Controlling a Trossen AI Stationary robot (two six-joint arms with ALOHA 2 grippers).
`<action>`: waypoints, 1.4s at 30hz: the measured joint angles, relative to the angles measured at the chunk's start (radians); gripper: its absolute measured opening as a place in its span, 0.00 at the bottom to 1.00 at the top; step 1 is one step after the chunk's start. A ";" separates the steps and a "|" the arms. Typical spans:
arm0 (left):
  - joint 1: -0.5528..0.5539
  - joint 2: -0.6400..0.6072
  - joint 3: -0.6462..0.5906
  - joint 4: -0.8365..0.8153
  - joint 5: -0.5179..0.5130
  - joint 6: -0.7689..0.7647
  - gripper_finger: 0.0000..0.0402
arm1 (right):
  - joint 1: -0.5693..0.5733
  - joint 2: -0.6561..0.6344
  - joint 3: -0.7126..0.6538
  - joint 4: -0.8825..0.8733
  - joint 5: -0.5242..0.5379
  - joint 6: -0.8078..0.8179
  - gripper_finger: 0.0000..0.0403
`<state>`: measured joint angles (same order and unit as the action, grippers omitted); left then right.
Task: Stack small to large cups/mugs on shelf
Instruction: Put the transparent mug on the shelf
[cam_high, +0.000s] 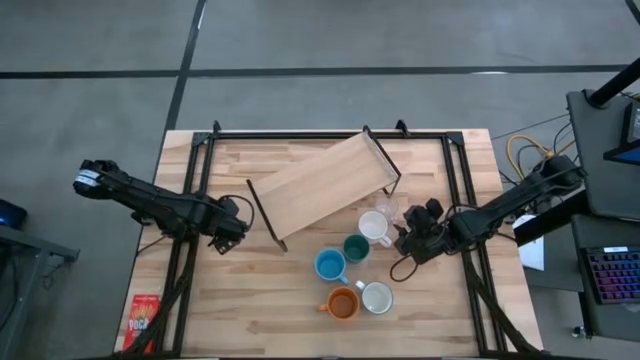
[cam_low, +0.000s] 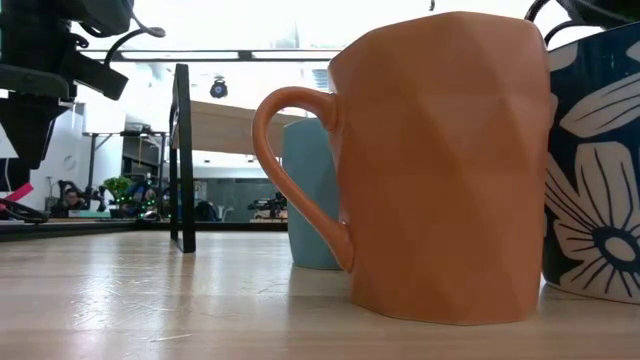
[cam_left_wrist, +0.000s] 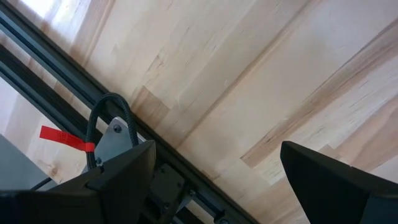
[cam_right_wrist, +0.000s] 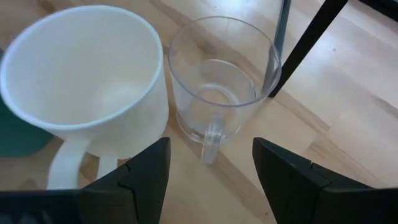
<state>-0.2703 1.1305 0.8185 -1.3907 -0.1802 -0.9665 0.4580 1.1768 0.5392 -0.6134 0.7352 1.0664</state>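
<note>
Mugs (cam_high: 352, 272) clustered on table, shelf (cam_high: 322, 187) bare, right tool (cam_right_wrist: 210, 163) open nr glass (cam_right_wrist: 222, 78)

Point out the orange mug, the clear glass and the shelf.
orange mug (cam_low: 440, 170), low view, on its faceted side wall.
clear glass (cam_right_wrist: 221, 74), right wrist view, on its inner wall.
shelf (cam_high: 320, 185), high view, on the bare plank top.

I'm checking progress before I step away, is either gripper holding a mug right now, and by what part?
Nothing is held. The right gripper is open near the clear glass and white mug; the left gripper is open over bare table.
</note>
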 joint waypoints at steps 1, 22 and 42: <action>0.000 0.000 0.000 0.000 0.000 0.000 0.82 | 0.000 0.007 0.000 0.000 0.003 0.000 0.55; 0.000 -0.001 0.000 0.001 0.000 0.000 0.82 | 0.000 0.049 -0.002 0.000 0.025 -0.046 0.03; 0.000 -0.001 0.000 0.002 -0.002 0.001 0.82 | 0.097 -0.058 0.154 -0.108 -0.008 -0.094 0.02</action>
<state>-0.2703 1.1297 0.8185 -1.3891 -0.1825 -0.9656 0.5555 1.1190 0.6936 -0.7215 0.7268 0.9723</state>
